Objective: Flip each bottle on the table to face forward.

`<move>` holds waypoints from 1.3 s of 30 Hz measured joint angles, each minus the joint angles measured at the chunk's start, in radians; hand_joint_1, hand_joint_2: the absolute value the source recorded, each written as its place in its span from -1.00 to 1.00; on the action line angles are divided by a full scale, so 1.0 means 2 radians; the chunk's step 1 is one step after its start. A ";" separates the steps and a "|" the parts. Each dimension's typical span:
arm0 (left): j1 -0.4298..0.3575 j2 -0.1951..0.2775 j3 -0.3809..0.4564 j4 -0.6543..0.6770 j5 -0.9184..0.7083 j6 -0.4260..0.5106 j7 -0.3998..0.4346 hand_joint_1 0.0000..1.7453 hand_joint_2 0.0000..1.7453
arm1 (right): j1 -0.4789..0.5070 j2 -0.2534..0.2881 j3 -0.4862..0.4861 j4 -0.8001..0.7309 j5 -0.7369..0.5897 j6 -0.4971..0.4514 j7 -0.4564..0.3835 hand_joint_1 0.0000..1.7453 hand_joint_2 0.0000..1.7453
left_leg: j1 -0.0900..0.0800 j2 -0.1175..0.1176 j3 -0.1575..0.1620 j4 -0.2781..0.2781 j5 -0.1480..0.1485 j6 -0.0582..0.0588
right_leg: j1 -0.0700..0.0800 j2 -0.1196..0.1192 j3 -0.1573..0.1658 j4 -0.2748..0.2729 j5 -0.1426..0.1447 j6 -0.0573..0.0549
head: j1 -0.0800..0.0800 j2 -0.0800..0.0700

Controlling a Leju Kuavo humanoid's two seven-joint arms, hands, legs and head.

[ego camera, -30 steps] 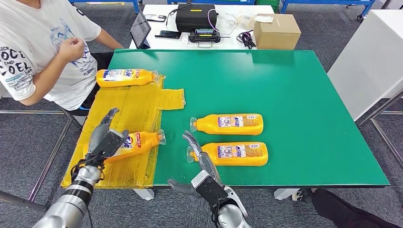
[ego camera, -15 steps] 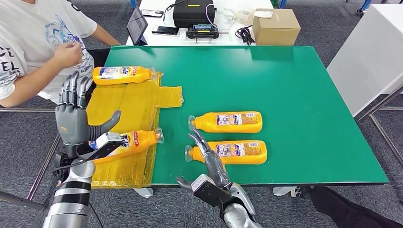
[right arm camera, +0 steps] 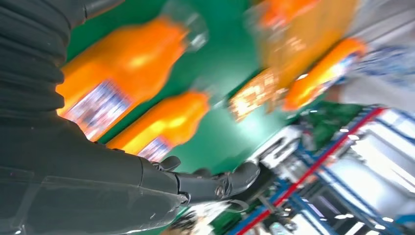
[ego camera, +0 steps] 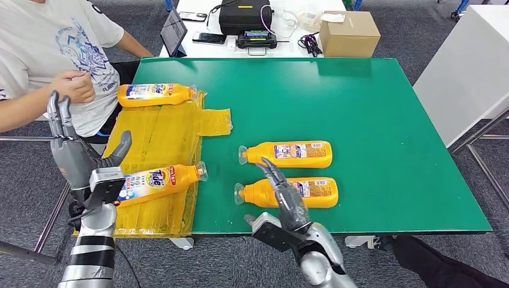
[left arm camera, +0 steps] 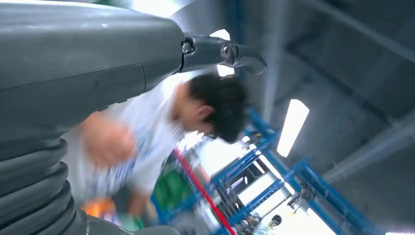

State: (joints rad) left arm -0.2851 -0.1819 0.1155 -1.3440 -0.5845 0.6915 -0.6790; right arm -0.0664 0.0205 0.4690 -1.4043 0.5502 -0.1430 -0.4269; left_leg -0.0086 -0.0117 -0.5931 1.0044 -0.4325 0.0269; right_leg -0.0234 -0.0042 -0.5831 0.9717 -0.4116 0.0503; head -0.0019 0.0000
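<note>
Head view: four orange bottles lie on their sides on the green bench (ego camera: pixel 372 120). Two rest on a yellow plastic sheet (ego camera: pixel 159 135) at the bench's left edge: the far bottle (ego camera: pixel 156 95) by a seated person (ego camera: pixel 54 54), and the near-left bottle (ego camera: pixel 157 181) with its Tide label up. Two more lie on bare green, the middle bottle (ego camera: pixel 287 155) and, just in front of it, the front bottle (ego camera: pixel 288 192). The left robot hand (ego camera: pixel 75 156) is raised beside the bench, fingers spread and holding nothing. The right robot hand (ego camera: pixel 285 198) hangs over the front bottle, fingers apart and empty.

Left wrist view: blurred; the left robot hand's index finger points toward the person.

Right wrist view: blurred; orange bottles on green beyond the right robot hand's fingers (right arm camera: pixel 215 183).
</note>
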 joint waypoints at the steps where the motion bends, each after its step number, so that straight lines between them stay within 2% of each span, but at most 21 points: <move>1: 0.005 0.002 -0.011 0.008 0.022 -0.004 0.000 -1.00 1.00 | -0.004 -0.013 -0.008 -0.006 -0.001 0.012 0.009 -1.00 1.00 | 0.000 0.000 0.000 0.000 0.000 0.000 | 0.000 0.000 0.000 0.000 0.000 0.000 | 0.000 0.000; 5: 0.028 0.011 -0.044 0.037 0.056 -0.035 0.000 -1.00 1.00 | -0.022 -0.067 -0.043 -0.021 -0.004 0.061 0.036 -1.00 1.00 | -0.001 0.000 0.000 0.000 0.000 0.000 | 0.000 0.000 0.000 0.000 0.000 0.001 | 0.000 0.000; 8: 0.039 0.015 -0.057 0.049 0.060 -0.059 0.000 -1.00 1.00 | -0.028 -0.091 -0.063 -0.023 -0.015 0.085 0.037 -1.00 1.00 | -0.001 0.000 0.000 0.000 0.000 0.000 | 0.000 0.000 0.000 0.000 0.000 0.001 | 0.000 0.000; 17: 0.048 0.015 -0.086 0.074 0.071 -0.105 0.000 -1.00 1.00 | -0.042 -0.116 -0.077 -0.015 0.029 0.077 0.054 -1.00 1.00 | 0.000 0.000 -0.001 0.000 0.000 0.000 | 0.000 0.000 -0.001 0.000 0.000 0.001 | 0.000 0.000; 29: 0.040 0.012 -0.102 0.096 0.065 -0.121 0.000 -1.00 1.00 | -0.046 -0.161 -0.068 0.008 -0.044 0.171 0.053 -1.00 1.00 | 0.000 0.000 -0.001 0.000 0.000 0.000 | 0.000 0.000 -0.001 0.000 0.000 0.001 | 0.000 0.000; 39: 0.031 0.008 -0.116 0.120 0.072 -0.124 0.000 -1.00 1.00 | -0.055 -0.196 -0.041 0.020 -0.046 0.188 0.067 -1.00 1.00 | 0.000 0.000 -0.001 0.000 0.000 0.000 | 0.000 0.000 -0.001 0.000 0.000 0.001 | 0.000 0.000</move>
State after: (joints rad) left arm -0.2234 -0.1664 -0.1174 -1.1033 -0.4410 0.4441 -0.6794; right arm -0.1756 -0.3724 0.3863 -1.3651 0.4573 0.2328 -0.2927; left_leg -0.0086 -0.0111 -0.5950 1.0050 -0.4327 0.0275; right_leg -0.0232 -0.0039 -0.5846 0.9715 -0.4108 0.0516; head -0.0025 0.0000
